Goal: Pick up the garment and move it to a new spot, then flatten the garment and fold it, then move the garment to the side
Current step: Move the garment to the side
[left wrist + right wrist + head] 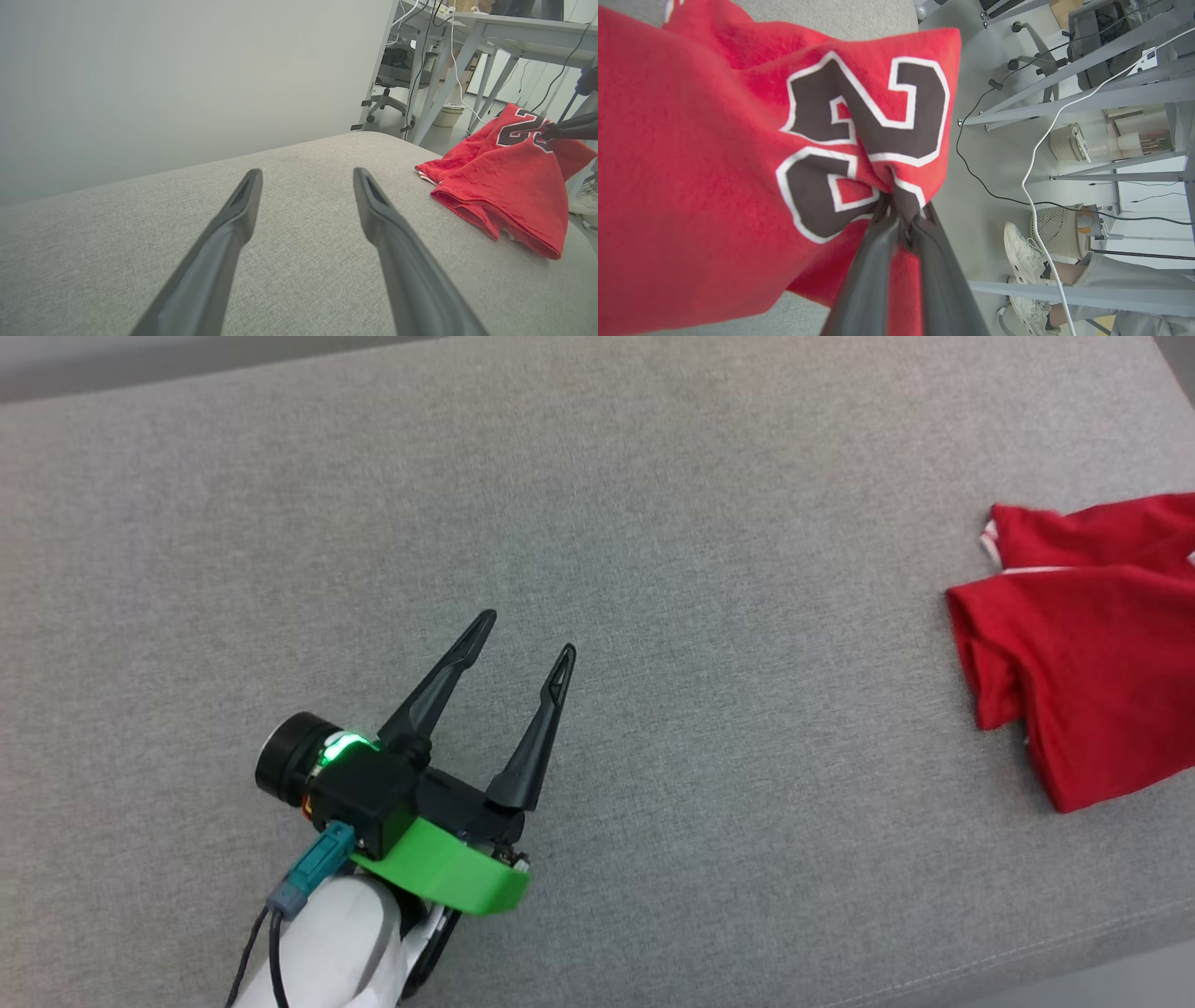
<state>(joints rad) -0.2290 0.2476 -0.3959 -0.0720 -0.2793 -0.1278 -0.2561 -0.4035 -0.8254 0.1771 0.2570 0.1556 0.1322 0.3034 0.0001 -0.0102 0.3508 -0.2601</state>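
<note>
Left gripper (527, 635) at lower left of head view, fingers spread wide, holding nothing, over grey padded surface (653, 523). Garment (1074, 644) bunched at right edge of that view. Right gripper (901, 217), bottom centre of its wrist view, clamped on the garment's red fabric at the black numeral.

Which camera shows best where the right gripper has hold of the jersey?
The right wrist view: the right gripper is shut on a bunch of the red jersey at its black number print. The left wrist view shows that grip small, at its right edge. The head view shows part of the jersey.
</note>
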